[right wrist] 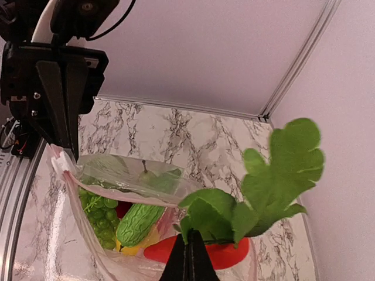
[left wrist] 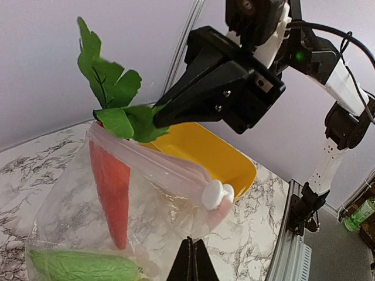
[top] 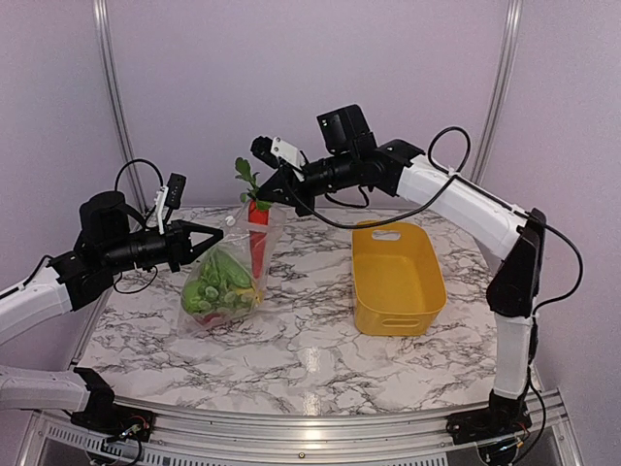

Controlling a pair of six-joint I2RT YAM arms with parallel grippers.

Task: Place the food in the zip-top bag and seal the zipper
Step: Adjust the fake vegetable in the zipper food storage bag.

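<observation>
The zip-top bag (top: 221,283) hangs open over the table, with green grapes (right wrist: 99,216), a bumpy green vegetable (right wrist: 137,222), a pear (right wrist: 144,174) and yellow and red pieces inside. My left gripper (top: 212,236) is shut on the bag's mouth edge (left wrist: 193,231), just below the zipper's white slider (left wrist: 214,194). My right gripper (top: 264,199) is shut on the green leafy top (right wrist: 258,199) of the orange-red carrot (top: 258,238). The carrot (left wrist: 111,187) stands point down inside the bag, its leaves (left wrist: 111,93) above the mouth. The zipper (left wrist: 152,164) is open.
A yellow basket (top: 398,277) stands right of the bag on the marble table (top: 291,359); it also shows behind the bag in the left wrist view (left wrist: 222,155). The two grippers are close together above the bag. Purple walls stand behind.
</observation>
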